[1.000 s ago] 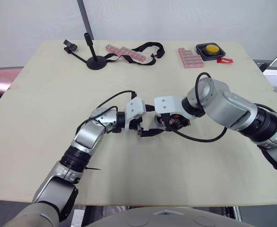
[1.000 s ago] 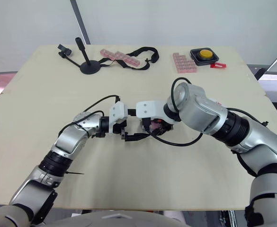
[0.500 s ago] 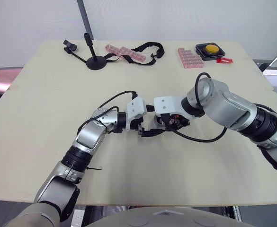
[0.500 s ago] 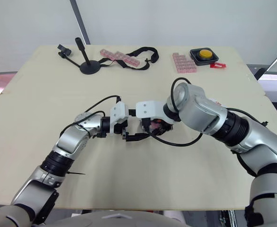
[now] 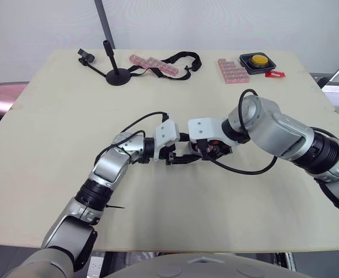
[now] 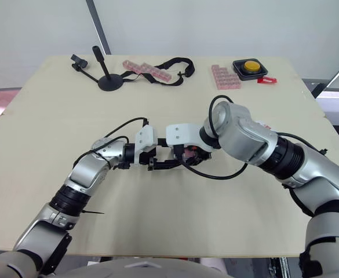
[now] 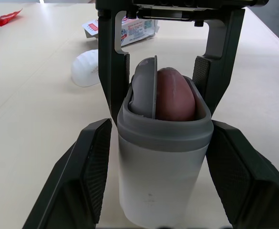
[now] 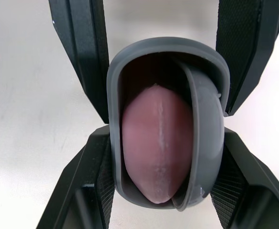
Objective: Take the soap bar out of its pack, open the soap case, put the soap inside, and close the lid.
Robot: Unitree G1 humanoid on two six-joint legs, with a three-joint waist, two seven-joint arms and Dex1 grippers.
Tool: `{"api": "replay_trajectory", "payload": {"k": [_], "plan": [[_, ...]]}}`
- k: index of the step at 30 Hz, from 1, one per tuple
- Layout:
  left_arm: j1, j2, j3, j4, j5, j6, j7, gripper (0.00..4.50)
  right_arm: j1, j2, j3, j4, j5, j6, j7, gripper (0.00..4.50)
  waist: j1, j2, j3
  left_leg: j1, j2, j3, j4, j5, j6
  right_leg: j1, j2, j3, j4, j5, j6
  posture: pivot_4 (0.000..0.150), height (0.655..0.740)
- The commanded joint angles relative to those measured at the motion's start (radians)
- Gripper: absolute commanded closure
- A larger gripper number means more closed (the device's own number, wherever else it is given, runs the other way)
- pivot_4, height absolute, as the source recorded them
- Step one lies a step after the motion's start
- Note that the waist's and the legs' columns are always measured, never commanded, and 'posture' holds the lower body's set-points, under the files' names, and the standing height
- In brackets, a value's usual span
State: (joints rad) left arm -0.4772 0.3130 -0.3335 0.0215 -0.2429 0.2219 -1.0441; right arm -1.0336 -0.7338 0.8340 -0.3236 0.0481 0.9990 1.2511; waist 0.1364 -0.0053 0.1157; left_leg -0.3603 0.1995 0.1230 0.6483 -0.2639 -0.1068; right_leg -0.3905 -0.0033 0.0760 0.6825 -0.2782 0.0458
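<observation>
grey soap case open, pinkish soap inside.

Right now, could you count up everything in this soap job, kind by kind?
Grippers: 2, the left gripper and the right gripper
Soap case: 1
Soap bar: 1
Soap pack: 1
Total: 5

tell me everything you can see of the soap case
The case is a small oval tub with a pale, plastic-looking body and a grey rim. Its grey lid is open, tucked inside along one wall, and the brownish-pink soap sits in it beside the lid. It is gripped from opposite ends: the right hand at the rim, the left hand on its sides.
</observation>
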Motion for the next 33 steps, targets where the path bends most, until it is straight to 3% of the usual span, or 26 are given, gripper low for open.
{"api": "replay_trajectory", "payload": {"k": [1,22,26,33], "plan": [[-0.019,0.002,0.021,-0.022,-0.009,-0.007,0.001,1.49,-0.005,-0.001,-0.012,-0.015,-0.004,-0.006,0.009,2.43,0.000,0.000,0.000,0.000,0.000,0.000,0.000,0.000,0.000,0.000,0.000,0.000,0.000,0.000,0.000,0.150,0.7400],[-0.025,0.005,0.009,0.004,0.019,-0.031,-0.001,1.49,-0.008,0.004,-0.014,-0.001,-0.008,-0.016,0.019,2.43,0.000,0.000,0.000,0.000,0.000,0.000,0.000,0.000,0.000,0.000,0.000,0.000,0.000,0.000,0.000,0.150,0.7400],[-0.029,0.000,0.016,0.006,0.014,-0.036,-0.008,2.59,-0.007,0.007,-0.015,0.000,-0.009,-0.015,0.021,2.43,0.000,0.000,0.000,0.000,0.000,0.000,0.000,0.000,0.000,0.000,0.000,0.000,0.000,0.000,0.000,0.150,0.7400],[-0.029,0.000,0.016,0.005,0.016,-0.042,-0.013,2.59,-0.003,0.011,-0.018,-0.003,-0.012,-0.013,0.023,2.43,0.000,0.000,0.000,0.000,0.000,0.000,0.001,0.000,0.000,0.000,0.000,0.000,0.001,0.000,0.000,0.150,0.7400]]}}
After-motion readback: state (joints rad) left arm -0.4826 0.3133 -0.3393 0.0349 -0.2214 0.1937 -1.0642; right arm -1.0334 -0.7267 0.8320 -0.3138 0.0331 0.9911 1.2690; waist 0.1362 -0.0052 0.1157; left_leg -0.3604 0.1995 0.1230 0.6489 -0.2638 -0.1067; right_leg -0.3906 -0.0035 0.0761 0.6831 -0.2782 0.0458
